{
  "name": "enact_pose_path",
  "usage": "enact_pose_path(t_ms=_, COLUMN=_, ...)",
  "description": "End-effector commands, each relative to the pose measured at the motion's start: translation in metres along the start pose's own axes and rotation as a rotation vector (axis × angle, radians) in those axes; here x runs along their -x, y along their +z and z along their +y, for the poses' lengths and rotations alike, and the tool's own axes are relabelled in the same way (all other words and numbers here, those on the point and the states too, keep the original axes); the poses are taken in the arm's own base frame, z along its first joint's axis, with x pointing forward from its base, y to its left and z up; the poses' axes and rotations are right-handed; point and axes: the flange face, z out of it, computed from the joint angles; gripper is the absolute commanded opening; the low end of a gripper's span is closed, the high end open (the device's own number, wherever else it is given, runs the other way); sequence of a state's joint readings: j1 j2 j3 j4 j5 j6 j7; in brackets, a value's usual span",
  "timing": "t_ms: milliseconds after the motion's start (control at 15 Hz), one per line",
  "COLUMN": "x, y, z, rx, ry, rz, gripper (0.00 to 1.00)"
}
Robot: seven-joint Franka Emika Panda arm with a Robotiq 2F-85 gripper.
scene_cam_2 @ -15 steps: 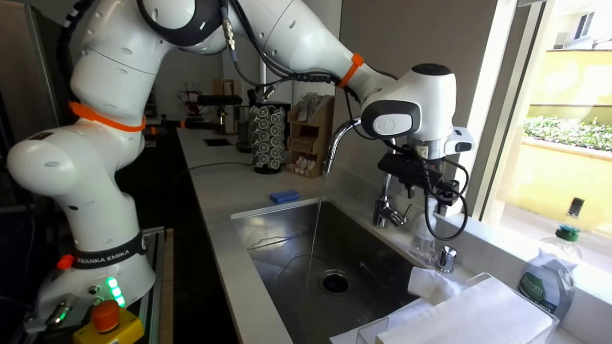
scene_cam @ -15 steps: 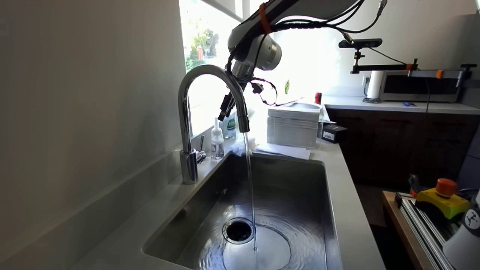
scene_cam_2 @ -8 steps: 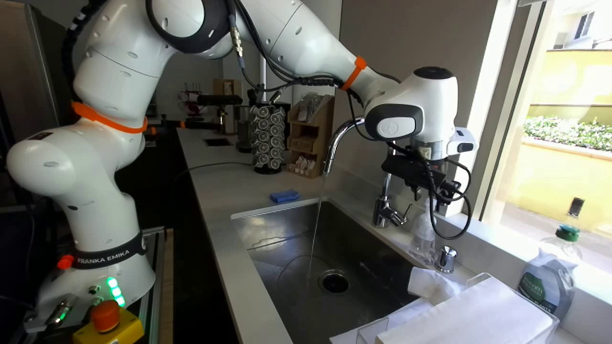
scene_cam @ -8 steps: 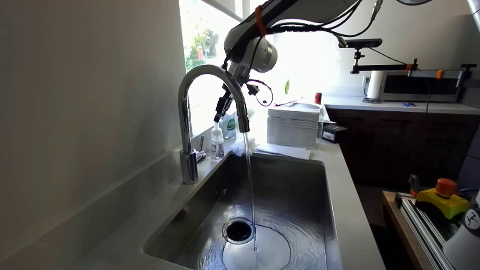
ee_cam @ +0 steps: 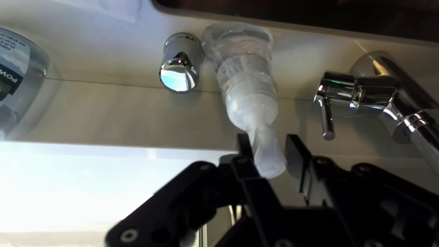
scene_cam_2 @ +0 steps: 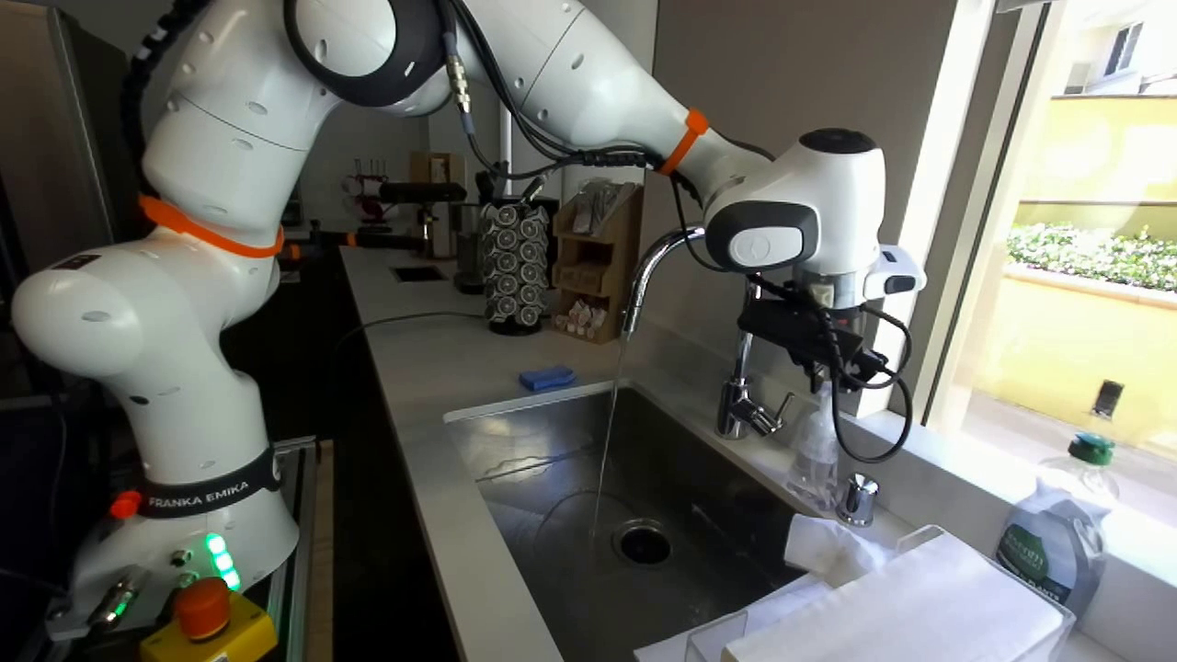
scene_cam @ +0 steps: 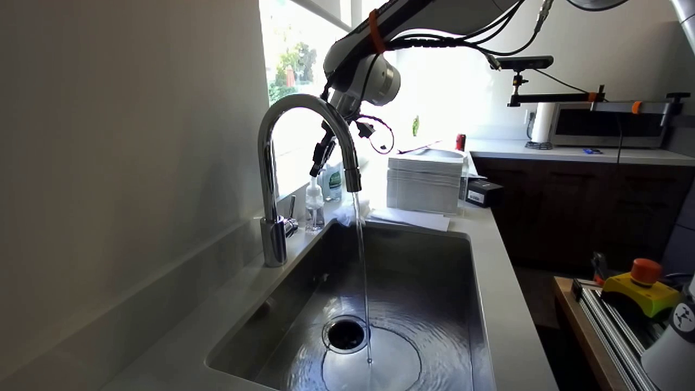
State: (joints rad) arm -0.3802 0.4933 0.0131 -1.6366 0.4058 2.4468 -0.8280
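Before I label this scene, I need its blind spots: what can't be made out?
Top of the pump bottle, in an exterior view: hidden by the gripper.
Labelled bottle, wrist view: cut by left edge.
Sink, wrist view: cut by top edge.
Faucet, wrist view: cut by right edge.

We are looking at a kitchen. We know because a big metal sink (scene_cam: pixel 418 260) sits at six o'clock in an exterior view, with a tall shiny tap (scene_cam: pixel 266 179) bending over it. From the sink, we see a microwave (scene_cam: pixel 602 122) at two o'clock, with a paper towel roll (scene_cam: pixel 543 124) at its nine o'clock. In an exterior view, we also spot a soap bottle (scene_cam_2: pixel 1053 542) at four o'clock.
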Motion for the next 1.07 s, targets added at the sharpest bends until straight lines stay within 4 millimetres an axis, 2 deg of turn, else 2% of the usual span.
enact_pose_path(t_ms=0, x=-0.002, y=-0.002, z=0.004, rx=-0.004, ry=0.008, rz=0.017, gripper=0.07)
enact_pose_path(t_ms=133, x=-0.005, y=-0.015, z=0.000, rx=0.001, ry=0.027, rz=0.012, gripper=0.07)
enact_pose_path(t_ms=533, x=-0.028, y=-0.080, z=-0.021, rx=0.060, ry=0.036, rz=0.062, gripper=0.07)
enact_pose_path(t_ms=800, x=-0.056, y=-0.121, z=-0.047, rx=0.110, ry=-0.001, rz=0.124, gripper=0.07)
enact_pose_path(t_ms=1000, x=-0.075, y=-0.136, z=-0.068, rx=0.130, ry=-0.025, rz=0.154, gripper=0.07)
